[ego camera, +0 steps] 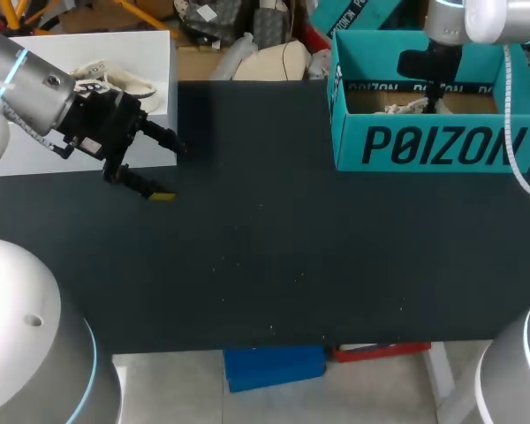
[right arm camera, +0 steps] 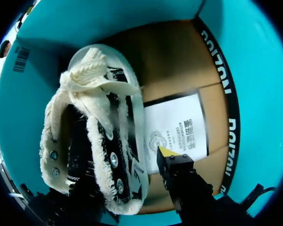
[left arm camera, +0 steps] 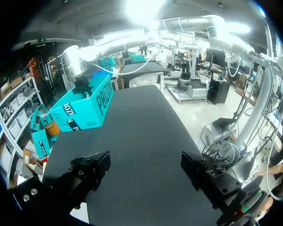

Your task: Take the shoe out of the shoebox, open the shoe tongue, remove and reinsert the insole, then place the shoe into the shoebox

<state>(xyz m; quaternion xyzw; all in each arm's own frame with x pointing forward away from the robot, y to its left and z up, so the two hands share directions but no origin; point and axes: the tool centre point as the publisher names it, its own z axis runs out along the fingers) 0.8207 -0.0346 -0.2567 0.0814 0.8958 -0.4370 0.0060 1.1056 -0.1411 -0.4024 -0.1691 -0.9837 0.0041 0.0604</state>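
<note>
Overhead, the black counter [ego camera: 274,265] carries the teal shoebox [ego camera: 433,146] at its far right corner. The right arm [ego camera: 442,35] stands over the open box, and the right jaws are down inside it, hidden by the box wall. Only a pale scrap of the shoe shows there. The left arm [ego camera: 44,97] is at the counter's far left edge, with the left jaws spread wide above bare counter, well apart from the box.

The left wrist view confirms the left jaws wide apart with nothing between them. The shoebox stands far ahead at the counter's other end, its wall hiding the contents.

Only the right wrist view shows the box interior. The shoe [right arm camera: 94,136], cream with frayed edging, lies on the cardboard floor along one long wall, beside a white printed sheet [right arm camera: 179,127]. The right jaws are close against the shoe; they are opening to release it.
</note>
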